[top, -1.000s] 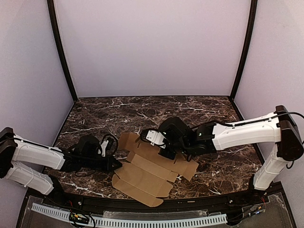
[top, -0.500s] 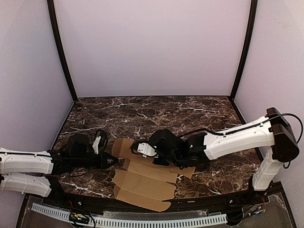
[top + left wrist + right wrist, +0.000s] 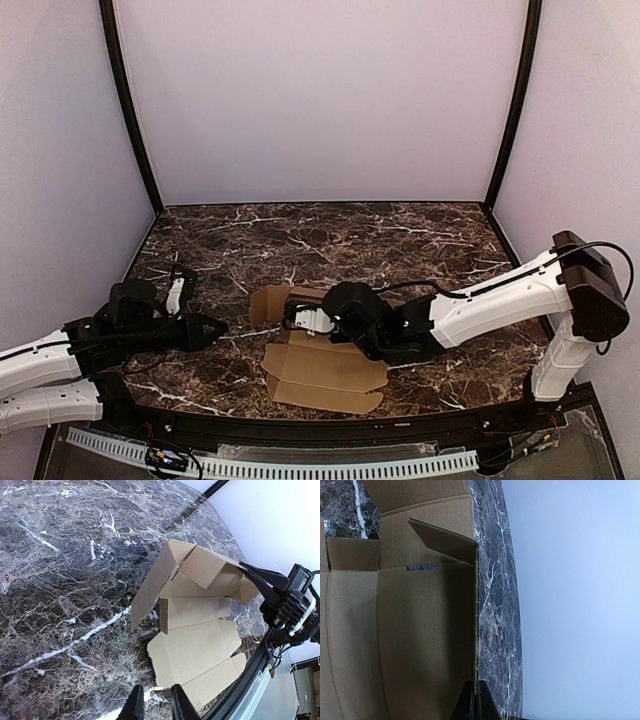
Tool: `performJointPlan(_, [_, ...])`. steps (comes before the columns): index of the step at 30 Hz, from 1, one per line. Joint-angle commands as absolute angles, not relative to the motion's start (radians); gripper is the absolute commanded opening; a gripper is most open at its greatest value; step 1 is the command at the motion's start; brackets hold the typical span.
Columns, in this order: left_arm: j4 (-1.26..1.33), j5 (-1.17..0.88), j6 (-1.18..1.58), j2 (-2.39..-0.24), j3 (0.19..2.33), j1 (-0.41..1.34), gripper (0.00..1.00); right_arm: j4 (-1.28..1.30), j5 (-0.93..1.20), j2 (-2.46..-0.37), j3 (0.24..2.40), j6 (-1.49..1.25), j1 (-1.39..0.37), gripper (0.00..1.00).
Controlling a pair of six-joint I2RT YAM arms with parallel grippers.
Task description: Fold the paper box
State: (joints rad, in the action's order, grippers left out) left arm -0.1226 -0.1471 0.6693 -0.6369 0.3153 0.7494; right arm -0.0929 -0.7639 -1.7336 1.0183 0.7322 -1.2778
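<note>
The paper box (image 3: 325,372) is a brown die-cut sheet lying near the table's front edge, its near panels flat and its far part folded up. In the left wrist view the raised panel (image 3: 200,567) stands above the flat flaps (image 3: 200,645). My right gripper (image 3: 296,320) is shut on the top edge of that raised wall; in its wrist view the fingertips (image 3: 473,697) pinch the cardboard edge (image 3: 420,630). My left gripper (image 3: 218,327) hovers low to the left of the box, apart from it, its jaws (image 3: 156,706) slightly open with nothing between them.
The dark marble table (image 3: 400,240) is walled by pale purple panels, with black posts (image 3: 130,110) at the back corners. A black rail with a white cable strip (image 3: 300,468) runs along the near edge, close to the box's front flap.
My left arm has drawn back to the left, away from the box, and its jaws have parted a little. The right gripper barely moved, and the far panel now stands up.
</note>
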Motion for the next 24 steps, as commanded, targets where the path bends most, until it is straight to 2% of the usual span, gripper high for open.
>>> performJointPlan(1, [-0.142, -0.116, 0.629, -0.676, 0.356, 0.75, 0.18, -0.326, -0.809, -1.668, 0.949, 0.897, -1.312, 0.0])
performJointPlan(12, [0.053, -0.1, 0.534, -0.888, 0.412, 0.745, 0.14, -0.555, -0.882, -1.695, 0.828, 1.045, -1.369, 0.0])
performJointPlan(16, [0.147, -0.146, 0.511, -0.978, 0.409, 0.741, 0.12, -0.65, -0.909, -1.724, 0.805, 1.097, -1.382, 0.0])
performJointPlan(24, [0.289, -0.315, 0.489, -1.163, 0.426, 0.736, 0.07, -0.659, -0.926, -1.743, 0.82, 1.08, -1.385, 0.0])
